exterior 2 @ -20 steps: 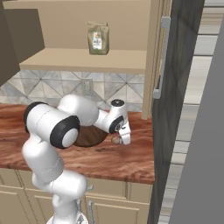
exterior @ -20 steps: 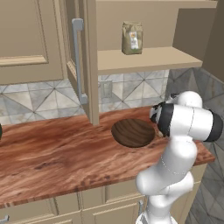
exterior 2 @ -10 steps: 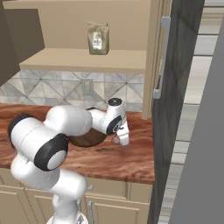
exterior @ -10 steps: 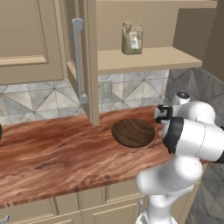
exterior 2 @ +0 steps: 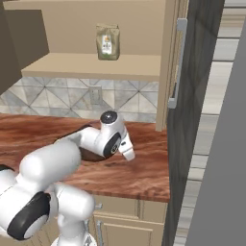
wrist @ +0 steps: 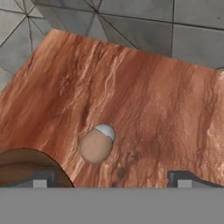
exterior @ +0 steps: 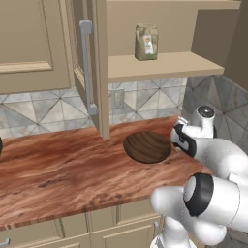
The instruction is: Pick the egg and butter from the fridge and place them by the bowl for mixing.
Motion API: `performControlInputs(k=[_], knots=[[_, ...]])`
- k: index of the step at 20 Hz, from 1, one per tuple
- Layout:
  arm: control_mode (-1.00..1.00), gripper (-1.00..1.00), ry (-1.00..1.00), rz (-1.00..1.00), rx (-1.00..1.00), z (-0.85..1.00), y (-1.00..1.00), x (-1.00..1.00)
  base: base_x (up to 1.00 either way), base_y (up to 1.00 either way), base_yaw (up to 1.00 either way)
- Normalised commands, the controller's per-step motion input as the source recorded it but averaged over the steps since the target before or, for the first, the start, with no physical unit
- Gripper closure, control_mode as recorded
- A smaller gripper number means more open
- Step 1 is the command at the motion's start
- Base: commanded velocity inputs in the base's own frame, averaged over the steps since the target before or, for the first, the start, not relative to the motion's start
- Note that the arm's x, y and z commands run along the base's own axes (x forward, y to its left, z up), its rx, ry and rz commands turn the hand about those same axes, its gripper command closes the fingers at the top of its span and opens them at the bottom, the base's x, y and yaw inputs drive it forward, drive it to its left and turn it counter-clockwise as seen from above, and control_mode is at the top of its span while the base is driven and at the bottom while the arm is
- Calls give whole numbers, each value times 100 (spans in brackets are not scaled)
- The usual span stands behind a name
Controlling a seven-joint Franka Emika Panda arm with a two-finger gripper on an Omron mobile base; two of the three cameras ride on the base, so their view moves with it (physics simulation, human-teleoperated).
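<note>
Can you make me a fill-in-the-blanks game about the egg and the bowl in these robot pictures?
1. The egg lies on the wooden ____.
2. The egg sits beside the brown bowl, not ____ it.
3. The gripper above the egg has its jaws ____.
4. A paper bag stands up on the ____.

Missing words: counter; inside; open; shelf
</note>
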Motion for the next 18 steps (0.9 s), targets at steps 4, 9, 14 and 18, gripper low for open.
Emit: performControlInputs(k=[4, 9, 14, 18], knots=[[-100, -100, -16, 17, -15, 40, 20, -49, 0, 0, 0], [-100, -100, -1, 23, -6, 48, 29, -40, 0, 0, 0], [-100, -100, -1, 38, -10, 41, 27, -51, 0, 0, 0], [-100, -100, -1, 28, -19, 44, 31, -47, 0, 0, 0]])
